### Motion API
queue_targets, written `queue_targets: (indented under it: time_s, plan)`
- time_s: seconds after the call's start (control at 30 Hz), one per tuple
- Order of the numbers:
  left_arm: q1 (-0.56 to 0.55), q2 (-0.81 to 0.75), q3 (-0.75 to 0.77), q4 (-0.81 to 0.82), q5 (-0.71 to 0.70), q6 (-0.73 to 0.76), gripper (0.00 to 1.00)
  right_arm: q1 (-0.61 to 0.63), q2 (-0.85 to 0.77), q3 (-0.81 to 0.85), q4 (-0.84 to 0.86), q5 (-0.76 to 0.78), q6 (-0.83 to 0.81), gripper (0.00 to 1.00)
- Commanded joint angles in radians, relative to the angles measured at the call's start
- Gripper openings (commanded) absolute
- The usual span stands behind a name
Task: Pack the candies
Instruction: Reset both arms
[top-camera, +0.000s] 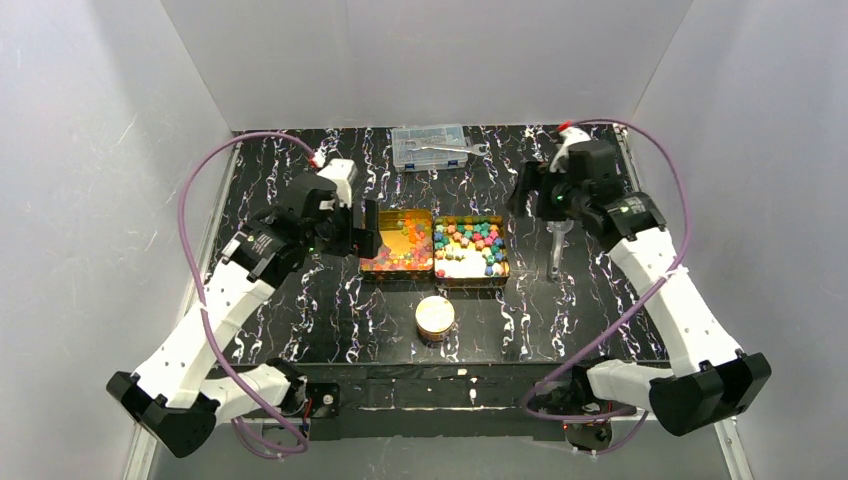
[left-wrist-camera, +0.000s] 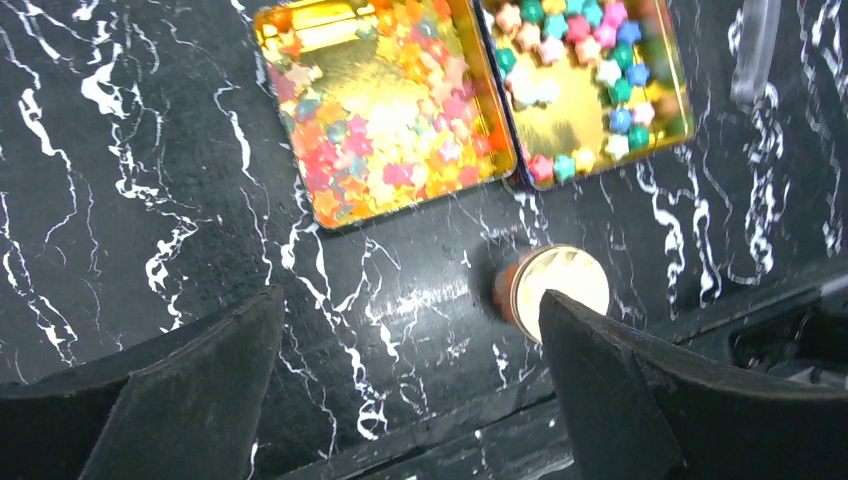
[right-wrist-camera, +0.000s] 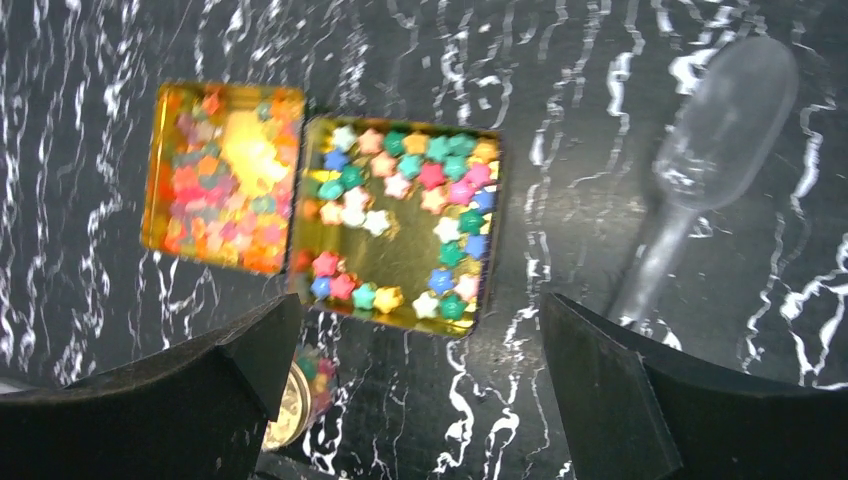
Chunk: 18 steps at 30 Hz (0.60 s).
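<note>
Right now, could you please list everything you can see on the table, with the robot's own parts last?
left tin: one, gold, mid-table
small candies: many, mostly red, orange, yellow, in left tin
right tin: one, gold, beside left tin
larger candies: many, pink, green, blue, yellow, white, in right tin
jar: one, gold lid, nearer than the tins
scoop: one, clear, right of right tin
compartment box: one, clear, far edge
wrench: one, pale, at the box
table: one, black, white-veined
left hand: one, black, open, above table
right hand: one, black, open, above table
</note>
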Motion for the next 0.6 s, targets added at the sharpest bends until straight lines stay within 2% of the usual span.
queue_targets:
  time_s: [0.0, 0.13, 0.3, 0.57]
  plan:
    - [0.073, -0.077, -0.058, 0.052, -0.003, -0.061, 0.98, -0.186, -0.028, -0.026, 0.032, -0.198, -0.002, 0.98]
    - [0.110, -0.121, -0.115, 0.055, -0.081, -0.030, 0.98, -0.295, -0.085, -0.120, 0.054, -0.280, -0.019, 0.98]
    - [0.113, -0.215, -0.189, 0.071, -0.132, -0.021, 0.98, -0.299, -0.219, -0.259, 0.137, -0.264, -0.021, 0.98]
    - [0.113, -0.399, -0.367, 0.148, -0.163, -0.003, 0.98, -0.296, -0.405, -0.372, 0.187, -0.194, -0.049, 0.98]
